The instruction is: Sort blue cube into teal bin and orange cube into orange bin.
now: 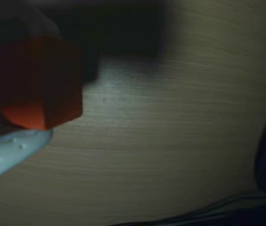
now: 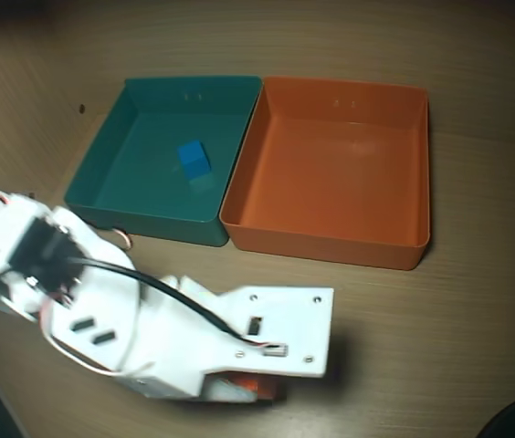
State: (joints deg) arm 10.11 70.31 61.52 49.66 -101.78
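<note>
Wrist view: the pincer (image 1: 27, 125) is clenched on the orange cube (image 1: 34, 82), held just above the wooden worktop (image 1: 170, 141). Overhead view: the blue cube (image 2: 194, 159) lies inside the teal bin (image 2: 102, 169). The orange bin (image 2: 331, 237) sits touching it on the right.

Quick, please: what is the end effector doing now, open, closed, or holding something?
End effector: closed on the orange cube, above the table.

a hobby desk, likely home — wood-grain tabletop (image 2: 477, 301), loose wires (image 2: 125, 239), dim light
</note>
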